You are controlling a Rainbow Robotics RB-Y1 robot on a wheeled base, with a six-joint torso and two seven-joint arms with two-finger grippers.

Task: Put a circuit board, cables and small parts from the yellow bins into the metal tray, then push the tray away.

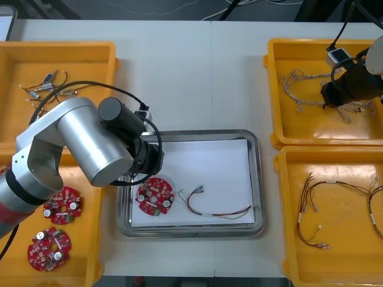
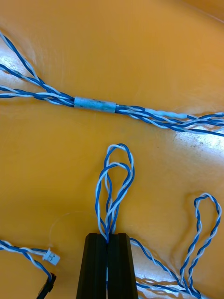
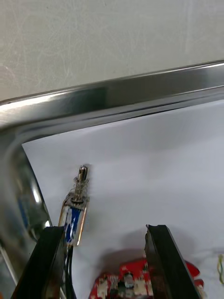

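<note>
My left gripper (image 3: 105,231) stands open just above the white inside of the metal tray (image 1: 191,135), at its left side. Beside one of its fingers (image 3: 50,243) lies the metal plug end of a black cable (image 3: 76,208), free of both fingers. A round red circuit board (image 1: 154,196) lies in the tray close by, with a red and yellow cable (image 1: 216,210) to its right. My right gripper (image 2: 107,237) is down in the far right yellow bin (image 1: 281,72), shut on a loop of the twisted blue and white cable (image 2: 113,187).
The near left bin (image 1: 90,239) holds more red circuit boards (image 1: 63,205). Small metal parts (image 1: 45,84) lie in the far left bin. Red and yellow cables (image 1: 317,203) fill the near right bin. My left arm (image 1: 90,143) covers the tray's left rim.
</note>
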